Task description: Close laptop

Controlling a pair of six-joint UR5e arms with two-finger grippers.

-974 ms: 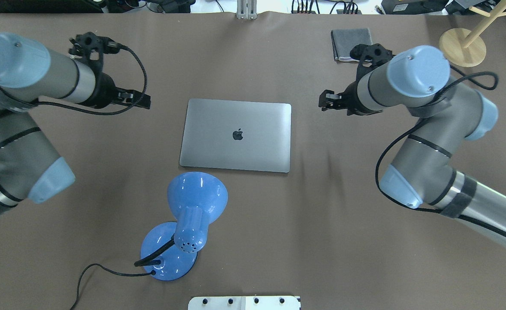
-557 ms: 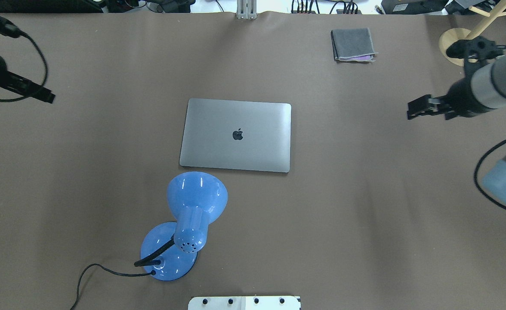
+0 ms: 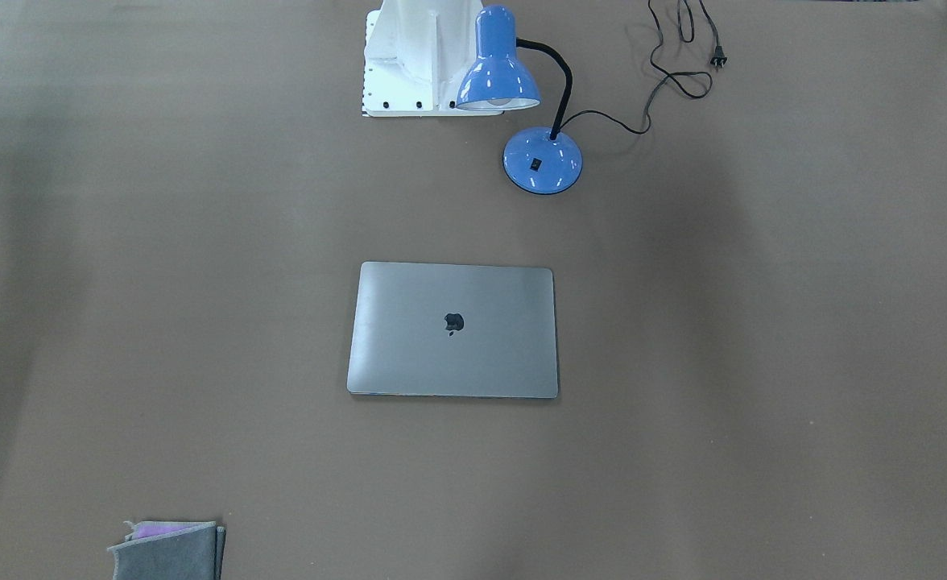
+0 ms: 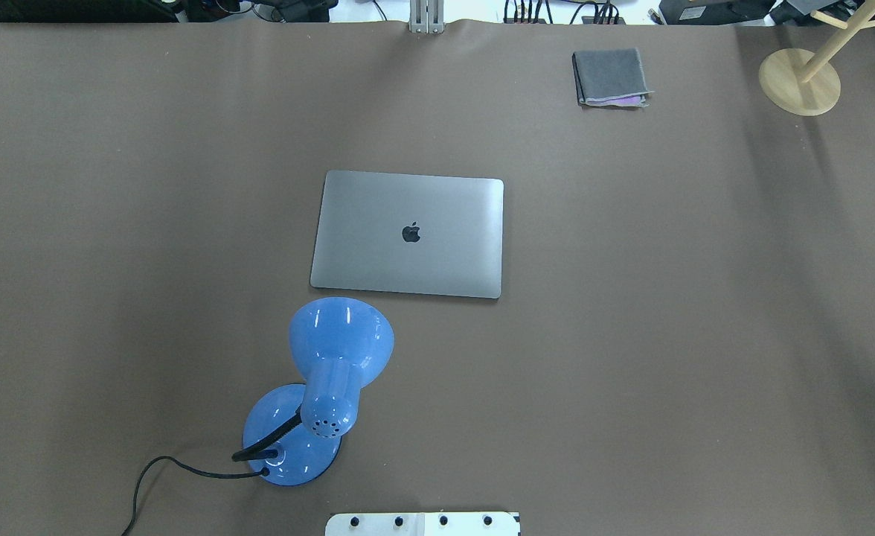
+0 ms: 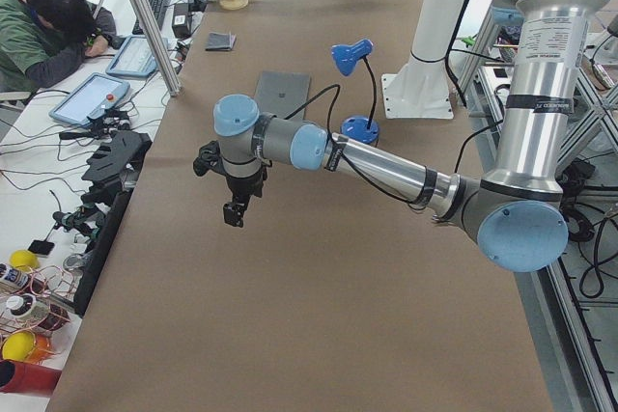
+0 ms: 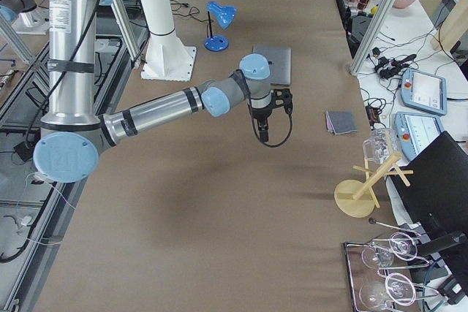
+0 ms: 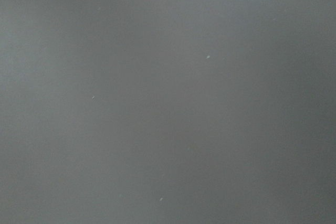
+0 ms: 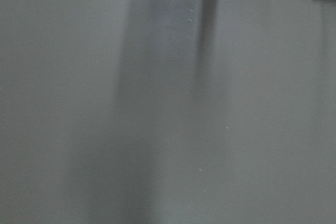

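The grey laptop (image 4: pixel 408 234) lies shut and flat at the table's middle, lid up with the dark apple logo showing; it also shows in the front view (image 3: pixel 453 330) and both side views (image 5: pixel 282 92) (image 6: pixel 273 63). My left gripper (image 5: pixel 232 214) hangs over the table's left end, far from the laptop. My right gripper (image 6: pixel 264 137) hangs over the right part of the table, also apart from it. I cannot tell whether either is open or shut. Both wrist views show mostly bare table.
A blue desk lamp (image 4: pixel 333 372) stands just in front of the laptop on the robot's side, its cord trailing left. A folded grey cloth (image 4: pixel 610 77) lies at the far right. A wooden stand (image 4: pixel 800 82) is at the far right corner.
Both arms have swung outward, away from the laptop, and left the overhead view. The laptop has stayed shut and has not moved.
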